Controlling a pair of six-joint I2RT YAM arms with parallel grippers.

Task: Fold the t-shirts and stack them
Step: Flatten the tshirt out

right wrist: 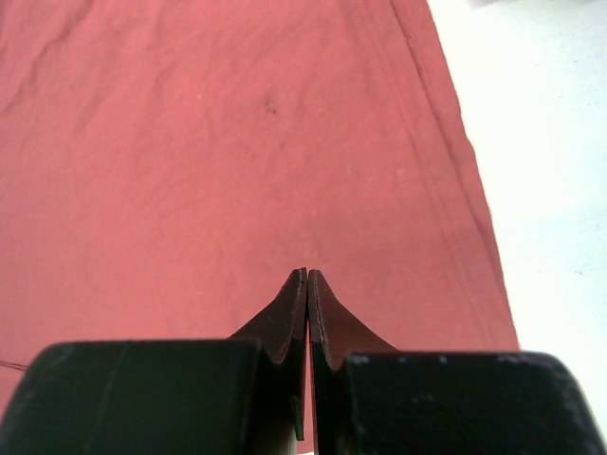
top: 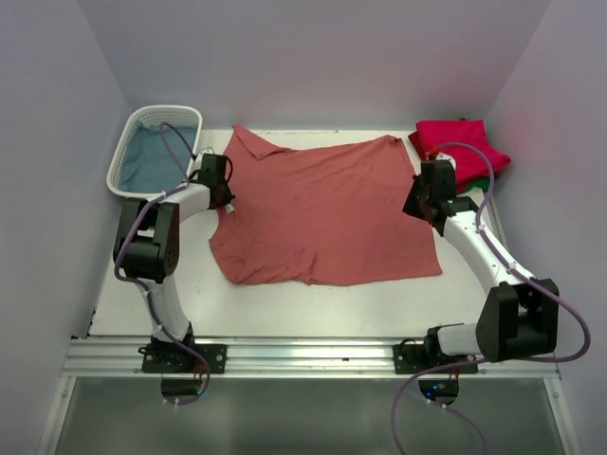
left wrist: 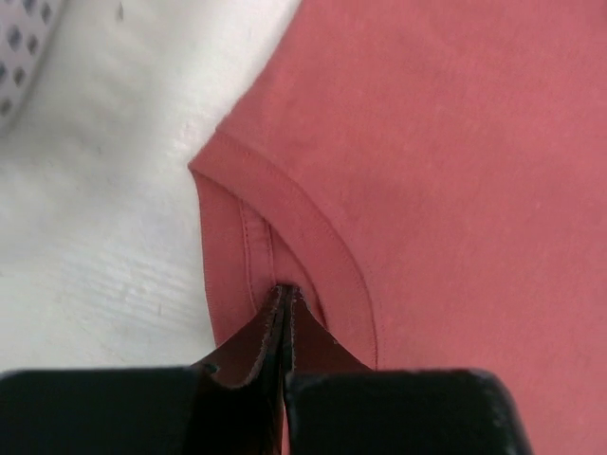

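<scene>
While left hand (left wrist: 287, 296) and right hand (right wrist: 307, 279) sit closed, t-shirt (top: 327, 213) sprawls.

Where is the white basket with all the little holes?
In the top view, the white basket sits at the table's far left corner, just beyond the left claw and beside the salmon-red t-shirt, with blue cloth inside.

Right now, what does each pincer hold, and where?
Left pincer seems to pinch the salmon t-shirt at its neckline; right pincer, shut near its side edge: cannot tell.
</scene>
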